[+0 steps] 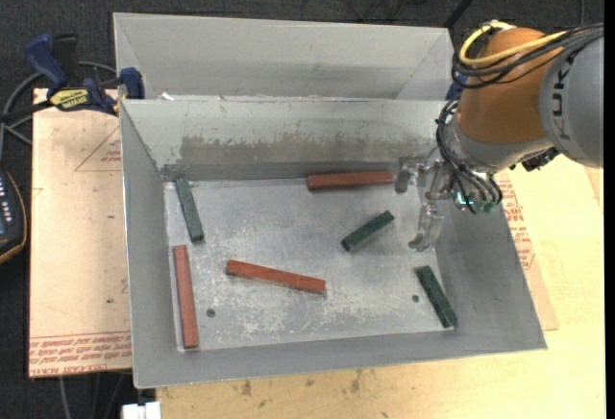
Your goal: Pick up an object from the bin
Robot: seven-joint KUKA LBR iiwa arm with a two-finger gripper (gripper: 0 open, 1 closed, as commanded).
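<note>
the gripper hangs near a green bar; spread or not, i cannot tell. the bar seems stiff, light: grip its middle.

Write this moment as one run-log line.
gripper: right side of grey metal bin | nearest: dark green rectangular bar, to its left | held: nothing seen | pick: not done

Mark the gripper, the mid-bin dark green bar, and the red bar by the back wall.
gripper [423,231]: camera view, its lower end.
mid-bin dark green bar [368,231]: camera view, mid-length.
red bar by the back wall [351,181]: camera view, mid-length.
</note>
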